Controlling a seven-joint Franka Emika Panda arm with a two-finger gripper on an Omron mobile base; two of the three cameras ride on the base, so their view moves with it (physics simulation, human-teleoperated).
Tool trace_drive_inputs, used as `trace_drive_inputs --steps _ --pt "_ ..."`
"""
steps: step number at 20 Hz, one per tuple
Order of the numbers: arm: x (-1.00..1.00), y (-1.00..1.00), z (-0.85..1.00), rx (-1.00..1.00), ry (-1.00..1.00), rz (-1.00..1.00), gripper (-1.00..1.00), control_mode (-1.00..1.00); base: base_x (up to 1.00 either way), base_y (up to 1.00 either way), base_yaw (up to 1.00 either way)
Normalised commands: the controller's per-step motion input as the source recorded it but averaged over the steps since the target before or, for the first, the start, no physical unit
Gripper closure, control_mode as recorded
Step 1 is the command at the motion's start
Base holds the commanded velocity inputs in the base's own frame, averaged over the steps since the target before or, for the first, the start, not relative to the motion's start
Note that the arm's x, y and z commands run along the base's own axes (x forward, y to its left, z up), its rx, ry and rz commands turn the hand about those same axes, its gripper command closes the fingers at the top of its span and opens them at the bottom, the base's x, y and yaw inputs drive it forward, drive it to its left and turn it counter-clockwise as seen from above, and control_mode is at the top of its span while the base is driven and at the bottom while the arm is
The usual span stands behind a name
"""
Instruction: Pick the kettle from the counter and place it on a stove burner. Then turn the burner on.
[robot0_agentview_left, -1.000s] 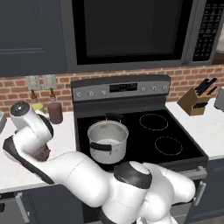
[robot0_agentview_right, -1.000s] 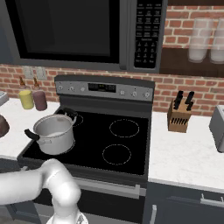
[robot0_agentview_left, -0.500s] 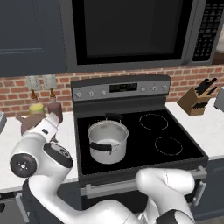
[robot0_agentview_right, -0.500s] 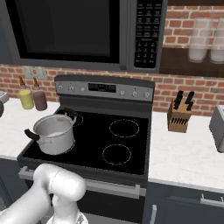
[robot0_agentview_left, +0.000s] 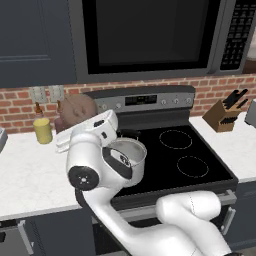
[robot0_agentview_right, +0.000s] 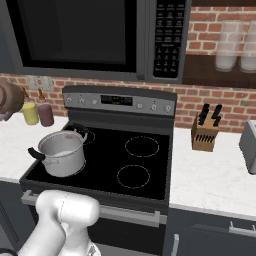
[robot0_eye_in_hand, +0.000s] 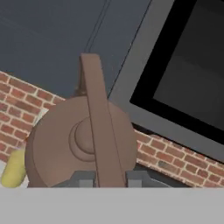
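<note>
The gripper (robot0_eye_in_hand: 110, 178) is closed narrowly on the thin arched handle of the kettle (robot0_eye_in_hand: 81, 144) — the two finger tips sit on either side of the handle strip, which runs straight up between them in the hand view. The brown rounded body and its knobbed lid hang directly ahead of the gripper, with the brick wall, dark upper cabinet and the microwave (robot0_eye_in_hand: 188, 74) behind it. From the left base view the kettle (robot0_agentview_left: 76, 109) is held off the counter (robot0_agentview_left: 30, 175), raised in front of the brick backsplash, just beyond the arm's wrist. To the side of the gripper stands a yellow bottle (robot0_agentview_left: 42, 129) on the counter. On the other side lies the black cooktop (robot0_agentview_right: 107, 162), carrying a silver pot (robot0_agentview_right: 62, 152) — the stove burner (robot0_agentview_right: 142, 146) circles beyond it are bare.
</note>
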Motion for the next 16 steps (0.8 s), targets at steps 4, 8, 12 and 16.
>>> trace_drive_inputs --steps 4,8,12,16 --pt "0.00 -1.00 0.88 0.36 0.11 -0.23 1.00 -1.00 0.00 0.00 0.00" --pt "0.00 -1.00 0.52 0.36 0.36 -0.32 1.00 -1.00 0.00 0.00 0.00" --pt "-0.02 -1.00 0.13 0.30 0.48 -0.33 1.00 -1.00 0.00 0.00 0.00" --pt "0.00 -1.00 0.00 0.23 0.44 -0.30 1.00 -1.00 0.00 0.00 0.00"
